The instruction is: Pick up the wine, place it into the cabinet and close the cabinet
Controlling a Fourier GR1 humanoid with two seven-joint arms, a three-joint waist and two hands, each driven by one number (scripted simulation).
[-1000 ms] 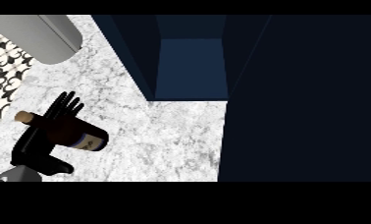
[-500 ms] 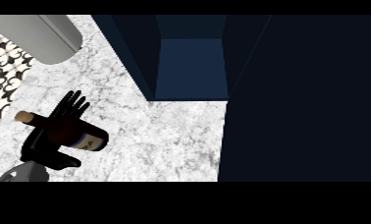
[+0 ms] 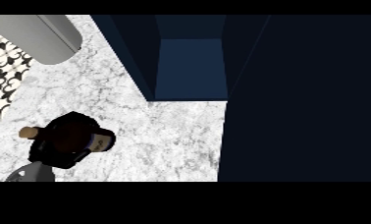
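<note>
Wine bottle (image 3: 91,139) stands on the counter (image 3: 174,134) at lower left — open cabinet (image 3: 190,66) behind, to its right.

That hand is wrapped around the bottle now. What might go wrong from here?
1. The left hand covers the middle of the standing wine bottle, so the bottle might tip as it is lifted.
2. The open cabinet has a narrow opening, so the bottle might knock its walls.

1. Counter (image 3: 167,134): white marble veined with grey.
2. Cabinet (image 3: 190,66): dark navy walls, a lighter blue floor inside.
3. Hand (image 3: 69,139): black, on a grey forearm.
4. Wine bottle (image 3: 101,142): dark, with a tan cork.
5. Cylinder (image 3: 39,36): plain grey.
</note>
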